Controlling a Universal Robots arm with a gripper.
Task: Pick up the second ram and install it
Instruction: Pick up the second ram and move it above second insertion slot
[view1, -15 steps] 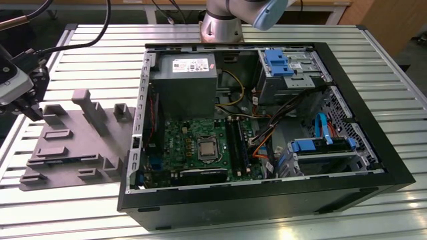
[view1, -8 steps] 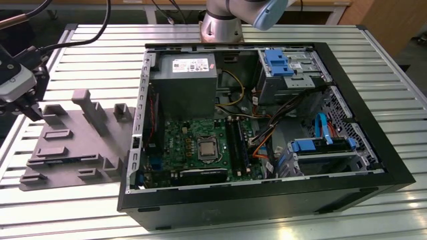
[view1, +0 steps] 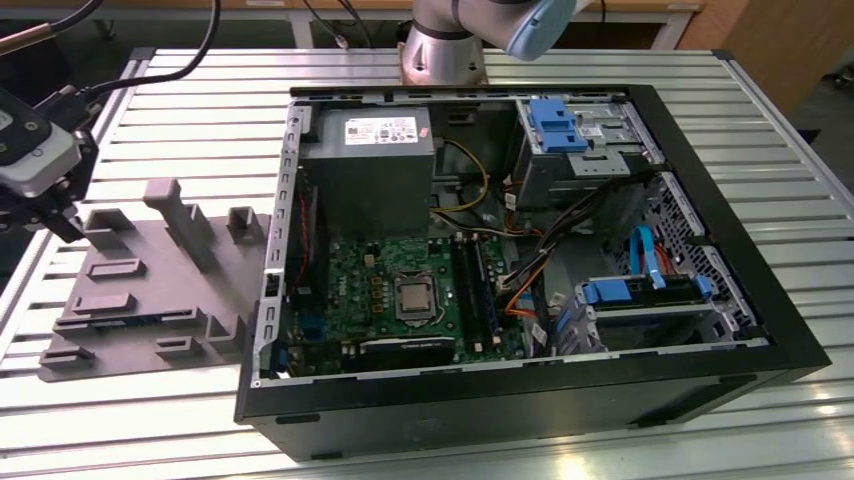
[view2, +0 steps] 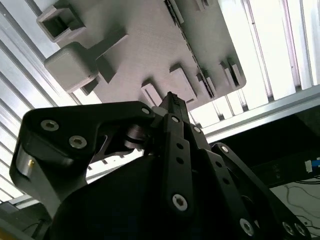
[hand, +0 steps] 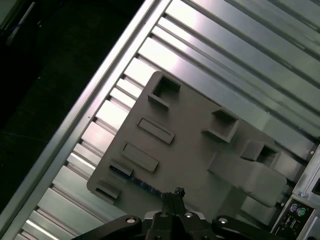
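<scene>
— Gripper first: what do you read on your side?

— I see its two fingers pressed together in both wrist views, with nothing between them. In the exterior view it hangs at the grey tray, over the side away from the computer case.

— And the memory stick?

— I make it out on the tray: a thin dark strip with a bluish edge, standing on edge among the low blocks. In the first wrist view one end appears close to the fingertips; I cannot tell whether they touch.

— Around that?

— I have the tray's tall post toward the case. The tray lies on a slatted metal table, just beside the case's side wall. The case lies open, its green board facing up, with long black slots on it.
</scene>
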